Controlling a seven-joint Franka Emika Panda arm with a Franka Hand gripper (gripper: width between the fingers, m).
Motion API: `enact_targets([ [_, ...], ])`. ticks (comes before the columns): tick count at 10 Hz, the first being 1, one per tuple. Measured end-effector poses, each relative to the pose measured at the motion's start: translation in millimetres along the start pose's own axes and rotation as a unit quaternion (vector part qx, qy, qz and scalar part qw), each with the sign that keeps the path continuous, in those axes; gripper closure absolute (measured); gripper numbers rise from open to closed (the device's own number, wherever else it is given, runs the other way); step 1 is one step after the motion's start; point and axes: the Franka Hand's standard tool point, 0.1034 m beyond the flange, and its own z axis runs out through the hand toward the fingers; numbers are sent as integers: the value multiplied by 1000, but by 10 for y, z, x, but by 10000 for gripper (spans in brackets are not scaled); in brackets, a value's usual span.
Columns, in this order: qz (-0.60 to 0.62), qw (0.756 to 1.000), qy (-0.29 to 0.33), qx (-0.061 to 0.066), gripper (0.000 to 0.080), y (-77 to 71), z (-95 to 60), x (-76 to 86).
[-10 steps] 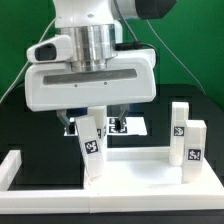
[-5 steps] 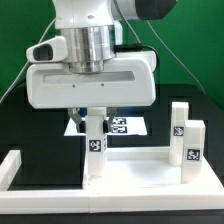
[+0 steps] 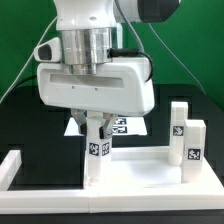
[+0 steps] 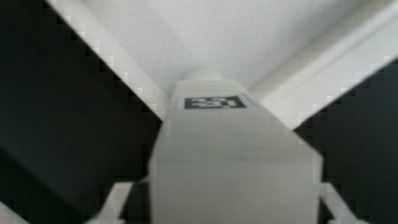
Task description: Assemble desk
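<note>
The white desk top point(image 3: 140, 172) lies flat near the front of the table. An upright square leg point(image 3: 96, 152) with a small tag stands at the top's corner on the exterior view's left. My gripper point(image 3: 96, 128) is shut on this leg's upper part. In the wrist view the leg point(image 4: 222, 150) fills the space between the fingers point(image 4: 121, 200), which press its two sides, and the desk top point(image 4: 267, 40) shows beyond it. Two more tagged legs point(image 3: 194, 146) point(image 3: 178, 120) stand upright at the top's right side.
The marker board point(image 3: 130, 126) lies on the black table behind the held leg. A long white border bar point(image 3: 12, 168) runs along the left and front of the work area. A green wall stands behind.
The gripper went from open around the leg to shut on it. The leg, leaning a second ago, now stands straighter. The hand has turned a good way since half a second ago.
</note>
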Motion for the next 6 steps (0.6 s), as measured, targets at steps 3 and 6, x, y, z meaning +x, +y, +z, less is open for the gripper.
enact_targets([
  [3,200,980,-17,9,511,35,7,18],
  [6,225,974,-14,6,511,20,9,-7],
])
